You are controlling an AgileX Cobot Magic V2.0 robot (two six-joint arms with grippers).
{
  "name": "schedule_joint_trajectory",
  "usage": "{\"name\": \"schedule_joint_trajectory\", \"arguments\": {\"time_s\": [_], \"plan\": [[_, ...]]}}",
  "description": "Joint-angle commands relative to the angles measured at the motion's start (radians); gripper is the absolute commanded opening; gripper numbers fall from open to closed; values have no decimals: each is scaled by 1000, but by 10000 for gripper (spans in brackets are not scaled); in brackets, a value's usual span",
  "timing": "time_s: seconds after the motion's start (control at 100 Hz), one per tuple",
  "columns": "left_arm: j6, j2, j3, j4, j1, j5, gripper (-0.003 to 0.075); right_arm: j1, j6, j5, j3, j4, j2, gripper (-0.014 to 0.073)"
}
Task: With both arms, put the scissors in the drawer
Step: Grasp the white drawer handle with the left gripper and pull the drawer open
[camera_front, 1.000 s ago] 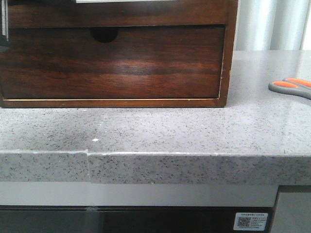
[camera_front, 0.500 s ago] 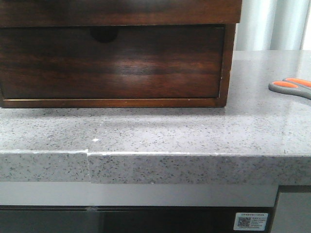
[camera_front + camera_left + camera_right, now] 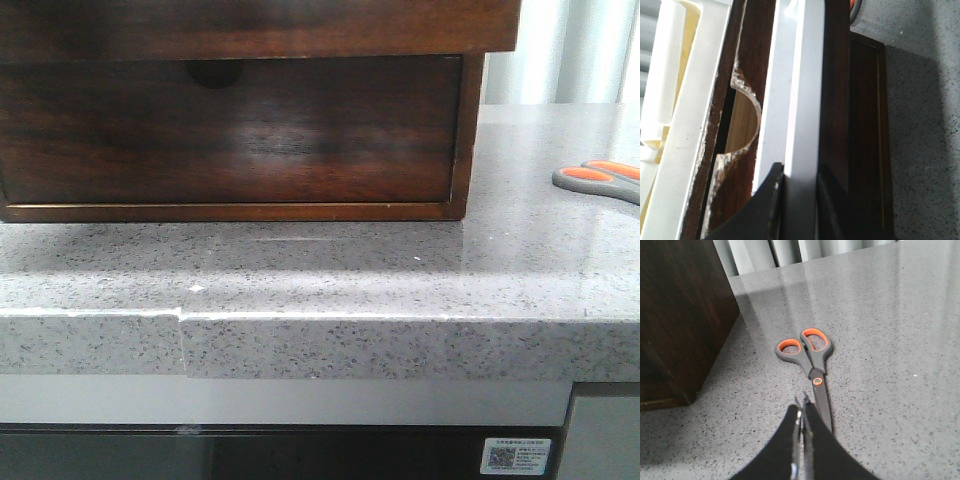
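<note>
The scissors [image 3: 598,178], grey handles with orange loops, lie flat on the grey counter right of the wooden box [image 3: 230,130], cut off by the front view's right edge. In the right wrist view the scissors [image 3: 812,365] lie just beyond my right gripper [image 3: 802,405], which is shut and empty beside the blades. The drawer [image 3: 260,25] is the dark wood band at the top of the box, jutting out over the notched front. My left gripper [image 3: 800,175] is shut on the drawer's front wall [image 3: 807,100], white inside and dark outside. Neither gripper shows in the front view.
A taller drawer front with a half-round finger notch [image 3: 213,70] sits closed below. The box side [image 3: 680,315] stands close to the scissors. The counter's front edge [image 3: 320,318] runs across. Pale curtains hang behind.
The drawer has slid out towards the camera: its dark front now overhangs the box and reaches further right. The white inside seen earlier is out of view. The scissors have not moved.
</note>
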Motion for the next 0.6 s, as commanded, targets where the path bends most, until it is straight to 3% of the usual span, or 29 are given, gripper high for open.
{"name": "schedule_joint_trajectory", "arguments": {"time_s": [0.0,0.1,0.2,0.27,0.59], "plan": [[-56,-23,-40,-68,-10,-78,-14,-2,-8,-84,-24,-7,15,-61],[-56,-12,-40,-68,-10,-78,67,-2,-8,-84,-24,-7,15,-61],[-56,-2,-40,-68,-10,-78,232,-2,-8,-84,-24,-7,15,-61],[-56,5,-40,-68,-10,-78,305,-2,-8,-82,-24,-7,15,-61],[-56,16,-18,-68,-10,-141,322,-2,-8,-79,-24,0,15,-61]]}}
